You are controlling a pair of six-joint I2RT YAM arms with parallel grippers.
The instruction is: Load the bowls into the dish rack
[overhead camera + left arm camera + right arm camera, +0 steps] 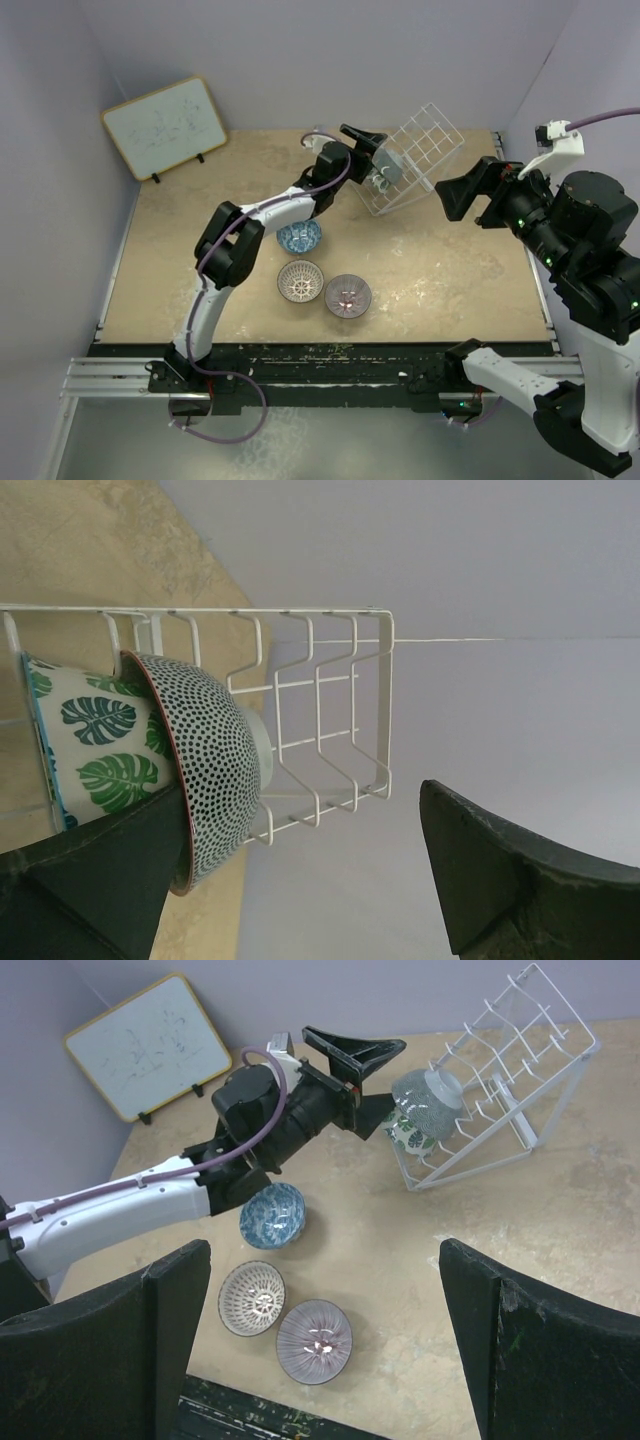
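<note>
The left gripper (392, 1078) is spread wide at the low end of the dish rack (425, 150), one finger by the rim of the dotted bowl (215, 770), pinching nothing. That bowl stands on edge in the rack against the leaf bowl (95, 745). Well apart from the rack, toward the arms' bases, the blue bowl (299, 237), lattice bowl (301, 281) and purple bowl (348, 295) sit upright on the table (440, 270). The right gripper (322, 1250) hangs near the rack's right side, spread and empty.

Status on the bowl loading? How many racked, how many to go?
Done: two of five stand in the dish rack, the green-leaf bowl and the dotted bowl. In hand: nothing; the left gripper is open beside the dotted bowl, the right gripper open and empty. Left: the blue bowl, lattice bowl and purple bowl sit on the table.
</note>
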